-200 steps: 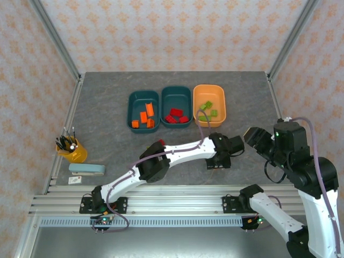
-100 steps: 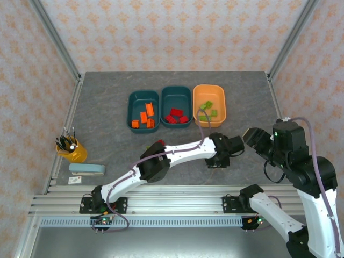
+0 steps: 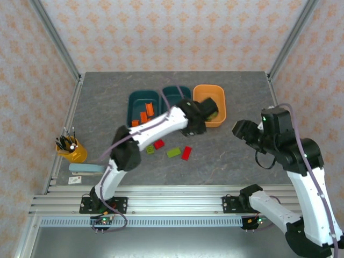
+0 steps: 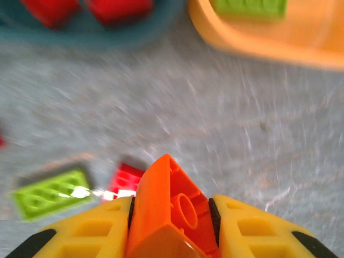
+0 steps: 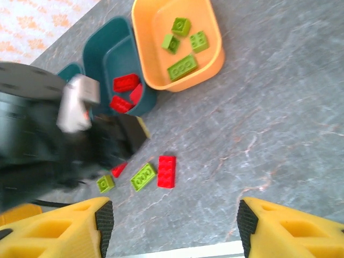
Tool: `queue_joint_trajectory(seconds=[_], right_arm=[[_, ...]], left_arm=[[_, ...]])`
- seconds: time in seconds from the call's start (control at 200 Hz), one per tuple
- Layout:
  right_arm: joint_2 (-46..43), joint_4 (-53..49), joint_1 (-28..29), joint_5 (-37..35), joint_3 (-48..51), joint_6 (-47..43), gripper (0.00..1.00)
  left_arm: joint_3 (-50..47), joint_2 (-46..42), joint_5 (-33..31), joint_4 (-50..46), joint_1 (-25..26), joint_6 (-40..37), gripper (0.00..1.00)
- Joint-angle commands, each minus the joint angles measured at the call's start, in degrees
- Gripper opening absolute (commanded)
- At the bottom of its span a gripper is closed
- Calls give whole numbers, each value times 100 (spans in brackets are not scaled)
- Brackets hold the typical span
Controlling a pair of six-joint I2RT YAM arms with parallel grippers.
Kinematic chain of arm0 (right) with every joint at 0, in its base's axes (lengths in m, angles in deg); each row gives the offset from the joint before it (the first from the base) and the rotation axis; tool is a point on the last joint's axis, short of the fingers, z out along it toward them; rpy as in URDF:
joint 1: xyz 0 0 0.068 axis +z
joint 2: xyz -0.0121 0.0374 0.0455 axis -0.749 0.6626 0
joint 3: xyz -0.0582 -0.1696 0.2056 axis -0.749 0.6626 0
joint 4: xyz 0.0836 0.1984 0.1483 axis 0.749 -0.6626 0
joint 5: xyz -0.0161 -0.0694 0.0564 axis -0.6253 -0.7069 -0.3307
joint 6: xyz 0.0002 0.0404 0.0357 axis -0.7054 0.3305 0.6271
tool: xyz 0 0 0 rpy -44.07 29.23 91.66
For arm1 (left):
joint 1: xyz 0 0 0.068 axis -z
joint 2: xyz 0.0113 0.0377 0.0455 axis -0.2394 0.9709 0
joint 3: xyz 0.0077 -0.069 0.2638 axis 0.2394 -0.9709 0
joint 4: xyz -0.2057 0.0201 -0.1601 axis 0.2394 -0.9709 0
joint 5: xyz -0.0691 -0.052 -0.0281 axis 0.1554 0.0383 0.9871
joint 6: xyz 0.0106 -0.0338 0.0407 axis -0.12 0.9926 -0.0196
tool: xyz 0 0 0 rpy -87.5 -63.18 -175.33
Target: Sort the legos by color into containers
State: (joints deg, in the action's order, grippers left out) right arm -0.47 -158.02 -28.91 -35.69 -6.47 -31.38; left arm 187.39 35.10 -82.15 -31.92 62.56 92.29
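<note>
In my right wrist view my left arm (image 5: 43, 134) was a dark blur at the left, covering most of the leftmost teal tub (image 5: 70, 71); overhead it hid part of the middle teal tub (image 3: 174, 92).

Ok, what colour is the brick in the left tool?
Orange; the brick shows best in the left wrist view.

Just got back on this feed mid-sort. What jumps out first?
The left gripper is shut on an orange brick, low over the grey table near the front of the orange tub. A red brick and a green brick lie loose side by side in the middle. The right gripper hovers wide open and empty on the right side.
</note>
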Motion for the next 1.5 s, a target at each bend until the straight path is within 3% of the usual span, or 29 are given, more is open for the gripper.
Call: queue_joint_trajectory(seconds=[0.0, 0.255, 0.435, 0.58, 0.846, 1.251, 1.496], right_arm=[[352, 820, 142, 561, 276, 10, 63], [1881, 1923, 1602, 150, 83, 92, 63], [3078, 3171, 2188, 362, -280, 11, 64], [3580, 4775, 2362, 488, -120, -82, 65], [4184, 6533, 2365, 283, 197, -44, 69], [4615, 6262, 2334, 333, -133, -8, 71], [4447, 5844, 2269, 240, -166, -193, 71]], left_arm=[[-442, -523, -401, -269, -729, -548, 28], [-621, -642, -385, -150, -2443, -1435, 28], [-48, -62, -534, -49, -3119, -1889, 28], [431, 501, -631, -12, -3343, -2049, 28], [1035, 1316, -584, 1, -3517, -2103, 28], [1017, 1713, -476, 102, -3587, -2094, 31], [948, 1604, -423, 40, -3589, -2070, 51]])
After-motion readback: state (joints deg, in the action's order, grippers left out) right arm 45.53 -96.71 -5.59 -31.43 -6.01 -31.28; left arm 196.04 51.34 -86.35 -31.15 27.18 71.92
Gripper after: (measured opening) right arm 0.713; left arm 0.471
